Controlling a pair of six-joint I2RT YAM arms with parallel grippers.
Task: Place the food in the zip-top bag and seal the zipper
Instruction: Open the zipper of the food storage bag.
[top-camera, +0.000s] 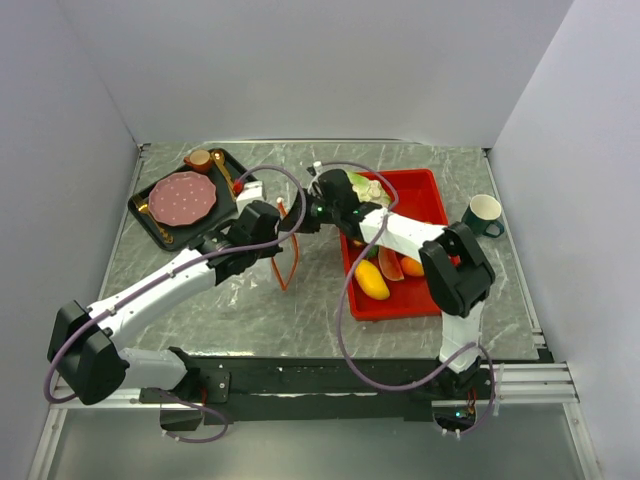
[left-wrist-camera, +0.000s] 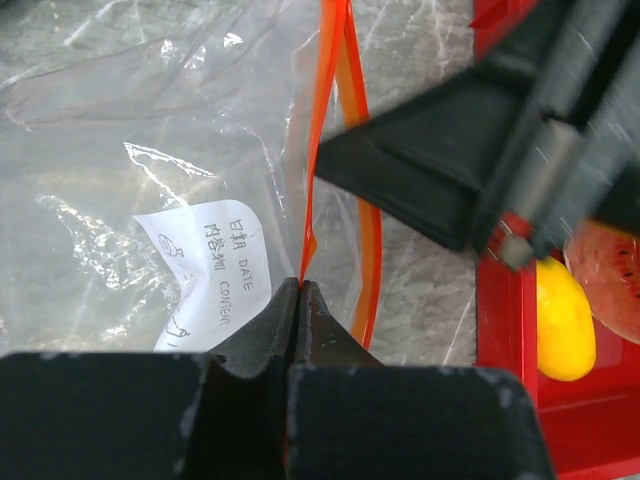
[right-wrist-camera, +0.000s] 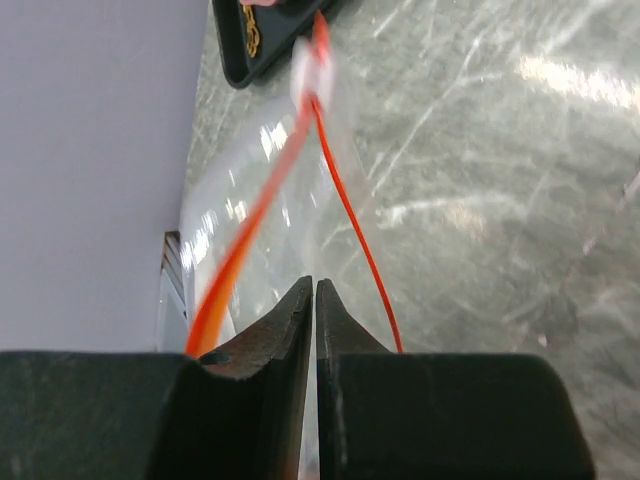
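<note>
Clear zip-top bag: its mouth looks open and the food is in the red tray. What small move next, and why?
Probably keep the right tool at the bag's mouth and open it there to spread the mouth wider. The left tool pinches one orange-red zipper strip, the two mouth strips of the clear plastic bag stand apart, and no food shows inside.

Orange-red zipper (left-wrist-camera: 372, 260) on a clear bag (left-wrist-camera: 120, 150); red tray (top-camera: 400, 311); pink dotted plate (top-camera: 182, 197); grey, white-veined tabletop (top-camera: 300, 320); yellow fruit (left-wrist-camera: 565, 320).
</note>
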